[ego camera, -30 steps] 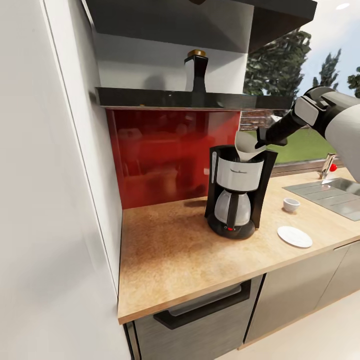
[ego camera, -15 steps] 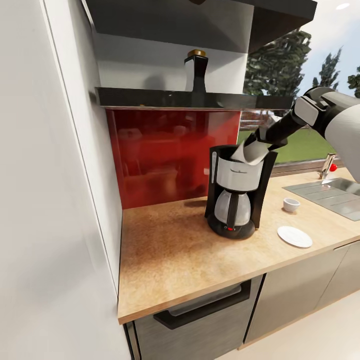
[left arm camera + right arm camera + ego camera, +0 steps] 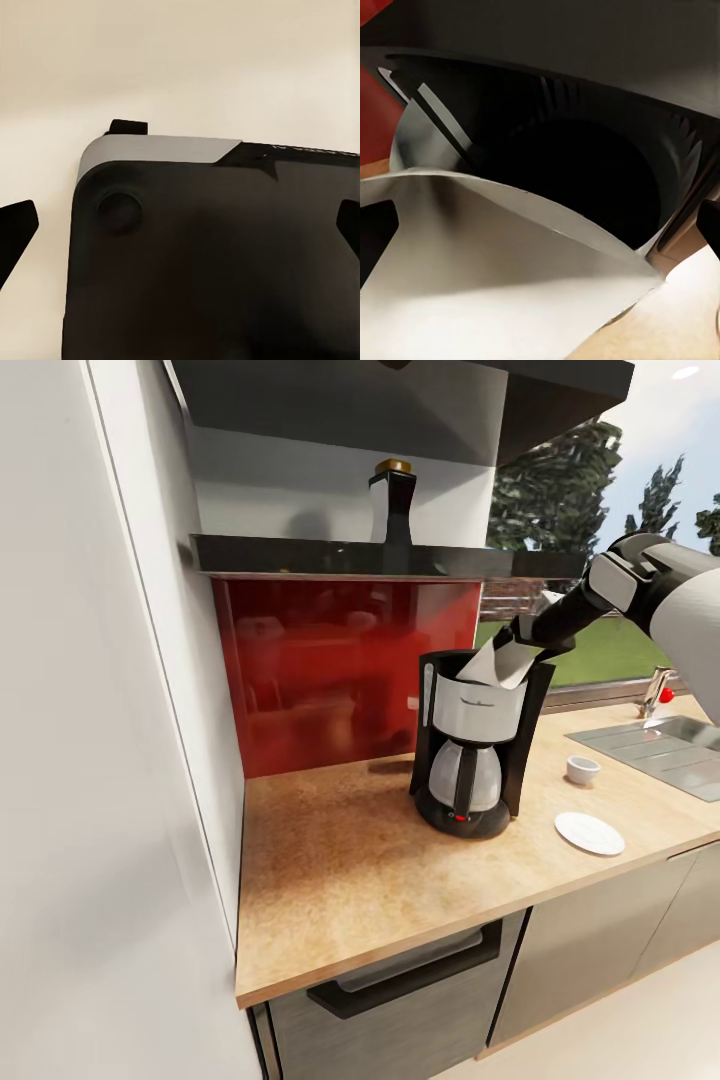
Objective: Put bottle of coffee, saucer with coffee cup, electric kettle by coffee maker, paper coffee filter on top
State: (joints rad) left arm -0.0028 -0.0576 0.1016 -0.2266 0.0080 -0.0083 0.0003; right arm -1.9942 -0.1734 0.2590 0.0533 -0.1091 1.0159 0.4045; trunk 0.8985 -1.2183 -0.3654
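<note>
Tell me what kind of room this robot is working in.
Most likely a home kitchen: a wooden countertop with a coffee maker on it, a sink with a tap at the right, and a wall shelf above a red backsplash.

Even, soft daylight fills the head view; the red backsplash (image 3: 340, 670) carries blurry reflections, the worktop (image 3: 350, 860) faint shadows. Both wrist views look soft and grainy.
</note>
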